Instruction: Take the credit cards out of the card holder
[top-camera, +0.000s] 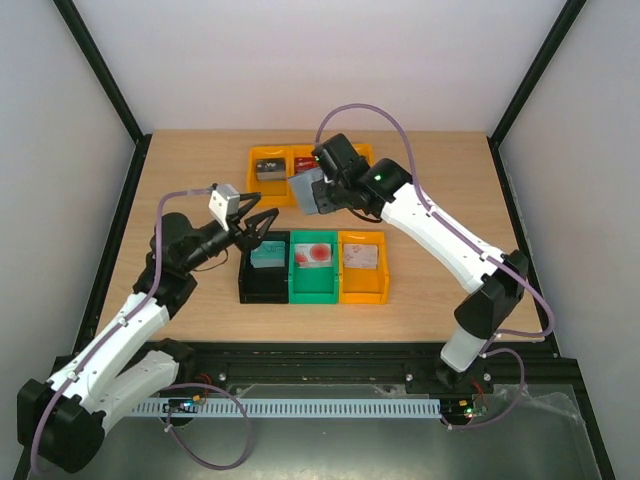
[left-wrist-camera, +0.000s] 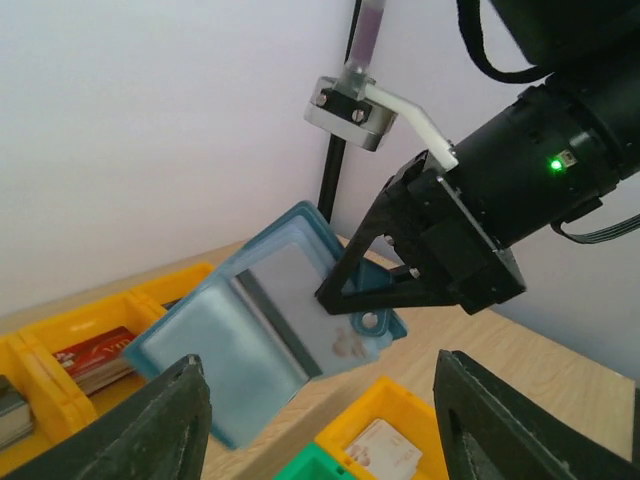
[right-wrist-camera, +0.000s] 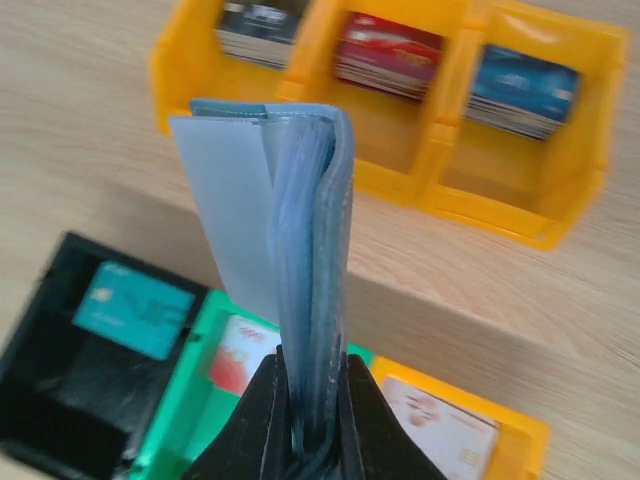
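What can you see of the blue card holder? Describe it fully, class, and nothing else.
The card holder is a slate-blue bifold wallet with paler, slightly glossy inner faces and a dark strip across one face. It is partly open and hangs tilted above the table, between the far yellow bins and the near row of bins. The right gripper is shut on its edge; nothing else touches it. The left gripper is open, apart from it.

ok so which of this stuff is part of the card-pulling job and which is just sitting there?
Job: slate-blue bifold wallet, clamped in right gripper; open left gripper; teal card; red-printed card; pale card.
Lying about: black plastic bin; green bin; orange bin; far yellow bins of stacked cards.
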